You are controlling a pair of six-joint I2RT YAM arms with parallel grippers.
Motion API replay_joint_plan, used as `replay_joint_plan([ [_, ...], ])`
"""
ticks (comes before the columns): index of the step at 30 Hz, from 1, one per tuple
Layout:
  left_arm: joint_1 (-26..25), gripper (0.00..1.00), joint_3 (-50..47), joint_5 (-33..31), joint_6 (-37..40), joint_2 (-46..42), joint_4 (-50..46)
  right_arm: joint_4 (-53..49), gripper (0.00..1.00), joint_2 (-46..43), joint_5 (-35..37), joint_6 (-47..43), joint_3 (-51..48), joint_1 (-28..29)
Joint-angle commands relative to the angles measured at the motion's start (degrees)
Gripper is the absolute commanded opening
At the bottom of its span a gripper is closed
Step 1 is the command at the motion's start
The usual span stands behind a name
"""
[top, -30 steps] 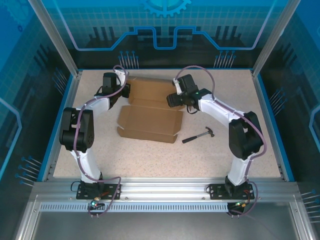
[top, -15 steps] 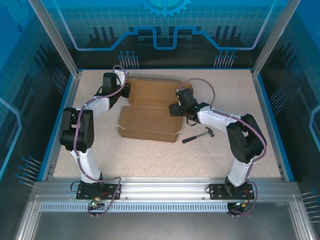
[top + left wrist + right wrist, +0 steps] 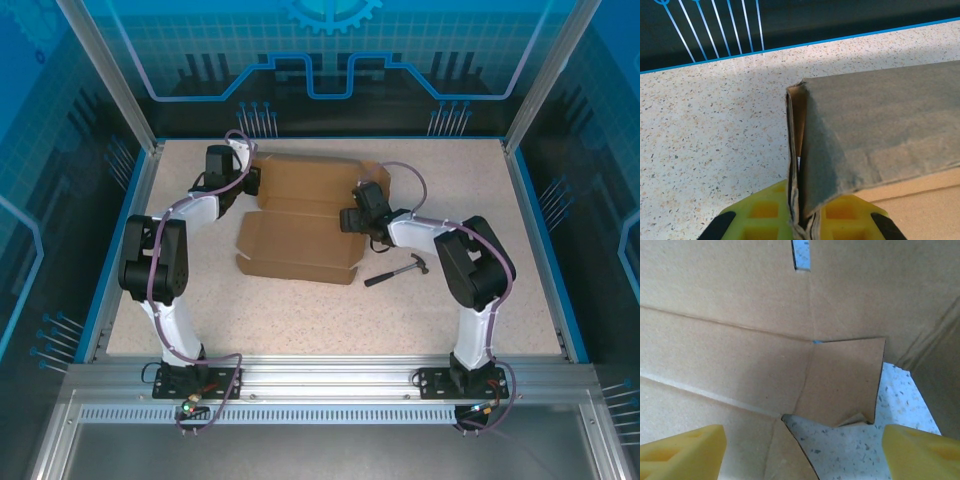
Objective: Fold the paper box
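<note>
Cardboard takes up the middle of the top view: one paper box (image 3: 300, 215), partly folded, lies on the far half of the table (image 3: 300, 320). Its long axis runs left to right, and its panels are stacked from near to far. The far panel seems raised off the surface, though that is hard to judge from above. The left gripper (image 3: 248, 183) sits at the box's far left corner and the right gripper (image 3: 350, 218) at its right side, over the fold between the panels. One small hammer (image 3: 397, 271) lies just right of the box's near right corner, apart from it. The two arms are mounted on a metal rail at the near edge of a speckled beige top with a blue rim, inside blue translucent walls on an aluminium frame. In the left wrist view, the yellow fingers (image 3: 765, 215) are pinched tight on a doubled cardboard edge standing upright, and the panel slopes away to the right. In the right wrist view, the yellow fingers (image 3: 680, 450) are spread wide and grip nothing. Creased brown panels and a small folded tab lie beyond them, with a patch of table showing past the tab.
</note>
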Motion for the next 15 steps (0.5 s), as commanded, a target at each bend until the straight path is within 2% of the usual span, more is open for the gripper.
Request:
replay_joint_plan([
  [1,-0.2,0.00,0.0,0.8,-0.8,-2.3,-0.6,5.7,0.81,0.6,-2.9,-0.4,0.5,-0.9],
  [5,-0.2,0.00,0.0,0.9,-0.9,-2.3,-0.7,8.2,0.78,-0.5,-5.3,-2.0,-0.2,-1.4],
  [15,-0.2,0.00,0.1,1.4,-1.4,-2.1,-0.9,13.1,0.58,1.2,-15.3,0.6,0.1,-1.6],
])
